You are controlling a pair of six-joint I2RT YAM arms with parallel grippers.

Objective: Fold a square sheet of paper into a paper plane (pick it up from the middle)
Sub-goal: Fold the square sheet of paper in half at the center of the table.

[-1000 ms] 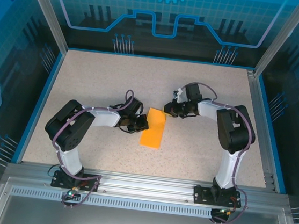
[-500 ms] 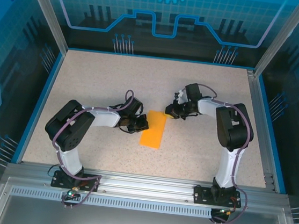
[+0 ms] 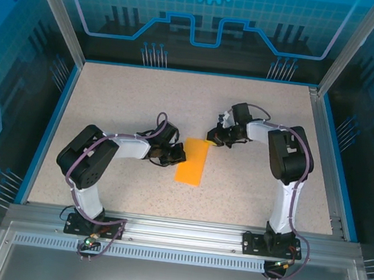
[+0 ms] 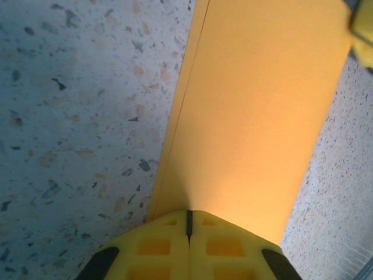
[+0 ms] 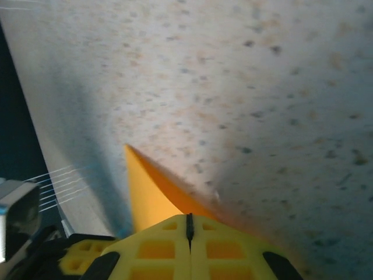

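The square sheet of paper point(image 3: 192, 162) lies on the speckled table folded into a narrow orange rectangle. In the left wrist view the sheet of paper point(image 4: 262, 105) spreads flat ahead, with a doubled edge along its left side. My left gripper point(image 3: 177, 156) is shut, its yellow tips point(image 4: 188, 219) resting on the middle of the paper's left long edge. My right gripper point(image 3: 212, 140) is shut at the paper's far right corner. In the right wrist view a raised orange flap point(image 5: 145, 192) comes out from between the right gripper's tips point(image 5: 188, 221).
The table point(image 3: 131, 100) is bordered by blue walls and metal posts point(image 3: 59, 17). Both arms reach inward toward the middle, the left arm point(image 3: 104, 151) low on the table, the right arm point(image 3: 291, 159) arching over from the right. Open tabletop lies behind and in front of the paper.
The right gripper has moved down and left onto the paper's far right corner. The left gripper and the paper have stayed in place.
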